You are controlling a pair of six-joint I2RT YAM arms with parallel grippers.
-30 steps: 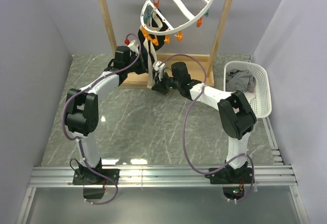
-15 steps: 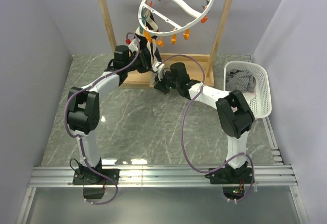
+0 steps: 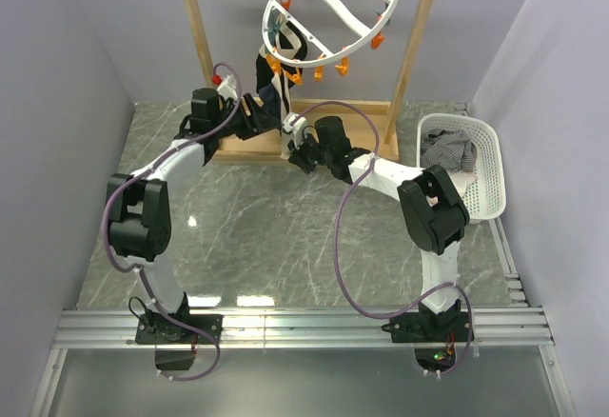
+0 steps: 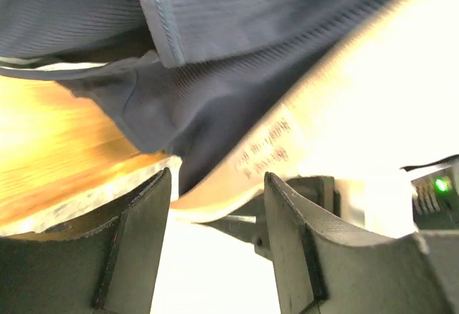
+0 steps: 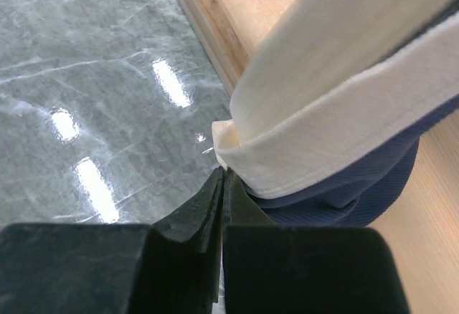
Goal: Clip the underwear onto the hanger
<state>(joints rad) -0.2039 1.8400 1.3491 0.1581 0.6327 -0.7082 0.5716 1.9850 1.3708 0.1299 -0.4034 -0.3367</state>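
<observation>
The white ring hanger [image 3: 335,8] with orange and teal clips hangs tilted from the rack's top bar. The navy underwear [image 3: 269,76] with a cream waistband dangles from its lower left rim. My left gripper [image 3: 259,110] stands open just left of the fabric. In the left wrist view the underwear [image 4: 215,92] lies just beyond the parted left gripper [image 4: 217,179], with nothing between the fingers. My right gripper [image 3: 293,139] is shut at the garment's low end. In the right wrist view the waistband's corner is pinched between the tips of the right gripper [image 5: 223,174].
The wooden rack frame [image 3: 198,27] stands at the back, its base plank [image 5: 237,13] right beside my right gripper. A white basket [image 3: 495,165] holding grey striped cloth [image 3: 447,150] sits at the right edge. Grey walls close in on both sides.
My left gripper has opened and drawn back to the left, off the fabric. The hanger has swung and tilted. The right gripper stays shut at the underwear's low end.
</observation>
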